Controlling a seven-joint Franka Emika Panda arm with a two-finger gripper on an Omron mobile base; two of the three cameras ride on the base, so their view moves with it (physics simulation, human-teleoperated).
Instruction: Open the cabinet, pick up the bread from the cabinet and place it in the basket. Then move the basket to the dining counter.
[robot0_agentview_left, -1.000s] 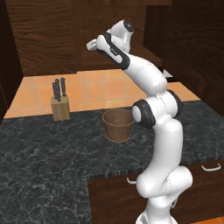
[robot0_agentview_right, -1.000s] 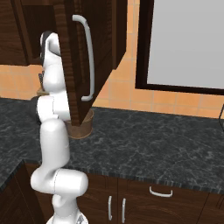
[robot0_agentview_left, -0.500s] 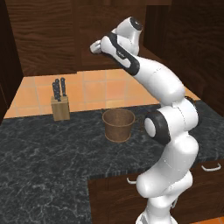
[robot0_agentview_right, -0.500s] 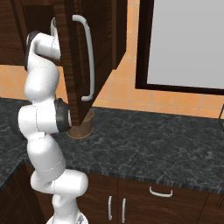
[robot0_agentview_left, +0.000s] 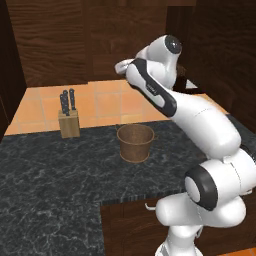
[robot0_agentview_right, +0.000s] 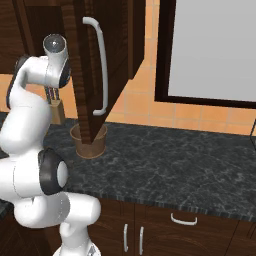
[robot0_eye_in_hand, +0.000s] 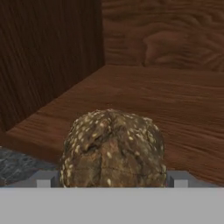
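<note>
The claw (robot0_eye_in_hand: 113, 178) is closed on the bread, its two grey tips showing low on either side of the bread (robot0_eye_in_hand: 113, 148), one tip at each flank. The loaf sits clamped between the tips. The bread is a roundish dark brown lump flecked with pale seeds, held in the claw and being drawn out of the cabinet (robot0_agentview_right: 92, 65), near the shelf's front edge with the side wall off to one side.

Outward from there, the cabinet door hangs swung open with its long silver handle (robot0_agentview_right: 101, 67) facing the room, and the arm (robot0_agentview_left: 165, 95) reaches up into the opening. Below on the black speckled bench (robot0_agentview_left: 55, 175) stands the basket (robot0_agentview_left: 135, 142), upright and with nothing visible inside it, and a knife block (robot0_agentview_left: 69, 117) is well apart from it toward the wall.

The risks, as I judge them: a squeeze off-centre on the rounded crust could let it slip out on the way down. Withdrawing carelessly could knock the open door.

No brand, label or writing can be read anywhere.
</note>
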